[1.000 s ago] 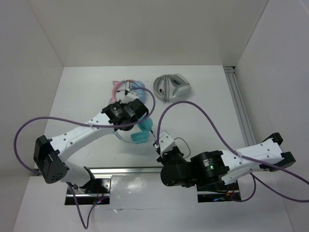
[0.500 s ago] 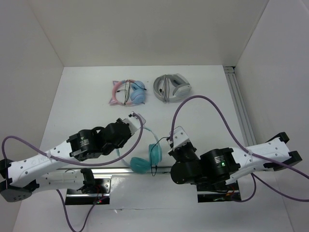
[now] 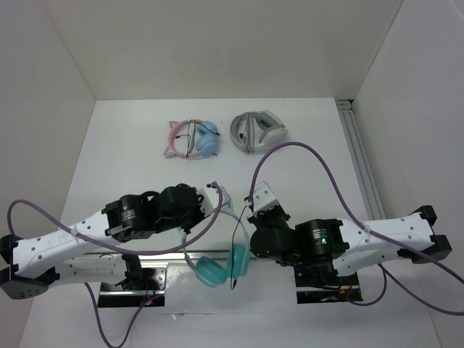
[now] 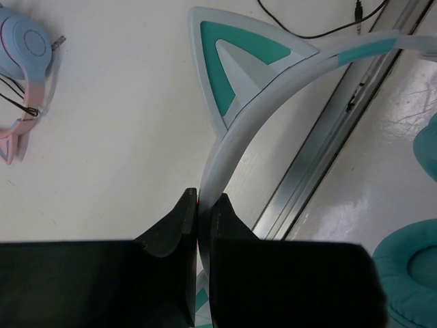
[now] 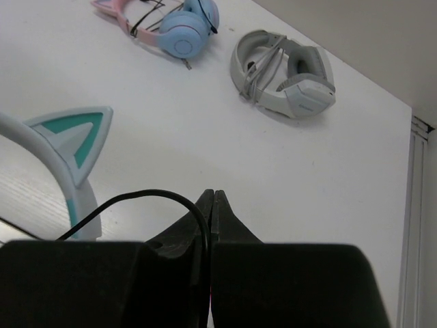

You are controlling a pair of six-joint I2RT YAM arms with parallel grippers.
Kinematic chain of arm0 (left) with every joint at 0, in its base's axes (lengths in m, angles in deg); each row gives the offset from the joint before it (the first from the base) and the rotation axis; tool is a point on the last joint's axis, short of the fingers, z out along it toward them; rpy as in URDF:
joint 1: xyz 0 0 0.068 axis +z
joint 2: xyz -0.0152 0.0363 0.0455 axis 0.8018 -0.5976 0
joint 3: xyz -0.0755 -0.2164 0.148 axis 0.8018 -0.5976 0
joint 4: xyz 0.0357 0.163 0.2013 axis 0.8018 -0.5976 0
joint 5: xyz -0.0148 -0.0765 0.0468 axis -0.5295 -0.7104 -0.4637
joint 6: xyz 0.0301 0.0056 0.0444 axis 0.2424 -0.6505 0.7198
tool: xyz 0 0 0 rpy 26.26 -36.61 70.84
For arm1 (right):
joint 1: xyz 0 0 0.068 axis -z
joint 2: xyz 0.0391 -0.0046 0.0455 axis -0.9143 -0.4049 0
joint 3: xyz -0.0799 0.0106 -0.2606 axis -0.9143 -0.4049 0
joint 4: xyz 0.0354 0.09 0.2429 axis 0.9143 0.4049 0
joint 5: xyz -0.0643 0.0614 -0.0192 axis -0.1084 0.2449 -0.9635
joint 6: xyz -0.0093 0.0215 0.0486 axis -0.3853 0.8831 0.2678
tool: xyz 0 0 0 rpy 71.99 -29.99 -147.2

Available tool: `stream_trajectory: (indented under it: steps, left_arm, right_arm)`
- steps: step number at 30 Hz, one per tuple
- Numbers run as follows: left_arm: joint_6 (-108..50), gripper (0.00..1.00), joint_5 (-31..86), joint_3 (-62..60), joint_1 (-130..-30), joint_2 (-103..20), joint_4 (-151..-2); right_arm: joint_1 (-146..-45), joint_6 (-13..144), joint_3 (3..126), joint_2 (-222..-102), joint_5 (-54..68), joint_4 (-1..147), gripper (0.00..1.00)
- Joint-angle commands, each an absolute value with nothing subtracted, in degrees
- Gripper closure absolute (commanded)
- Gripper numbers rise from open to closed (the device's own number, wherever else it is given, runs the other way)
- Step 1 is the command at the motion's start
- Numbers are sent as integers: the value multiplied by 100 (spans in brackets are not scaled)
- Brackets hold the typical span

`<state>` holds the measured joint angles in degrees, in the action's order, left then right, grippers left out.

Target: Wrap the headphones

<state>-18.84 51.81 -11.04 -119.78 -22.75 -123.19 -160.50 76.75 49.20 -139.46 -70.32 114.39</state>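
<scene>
Teal headphones [image 3: 221, 267] now hang at bottom centre over the rail [image 3: 167, 255], drawn back from mid-table. The left gripper [image 4: 198, 201] pinches the headband [image 4: 235, 133]. The right gripper [image 5: 212, 198] is clamped tight on the black cable [image 5: 147, 195], so winding looks ready to begin. Farther off, the pink-and-blue headphones [image 3: 192, 138] and grey-and-white headphones [image 3: 259, 130] lie unmoved.

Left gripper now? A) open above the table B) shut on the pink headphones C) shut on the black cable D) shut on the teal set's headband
D: the left gripper pinches the headband next to a cat ear; the cable runs into the right gripper instead.
</scene>
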Motion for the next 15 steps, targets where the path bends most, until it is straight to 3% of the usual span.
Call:
stream_trajectory:
  steps: [1, 15]
  left_arm:
    - [-1952, 100, 4710, -641, -11992, -2012, -11904]
    - [-2119, 100, 4718, -114, -11992, -1212, -12158]
  right_arm:
    - [-15797, 7510, 4751, -13884, -6851, 10636, 100]
    - [-15462, 7615, 4373, -13542, -6728, 10161, 100]
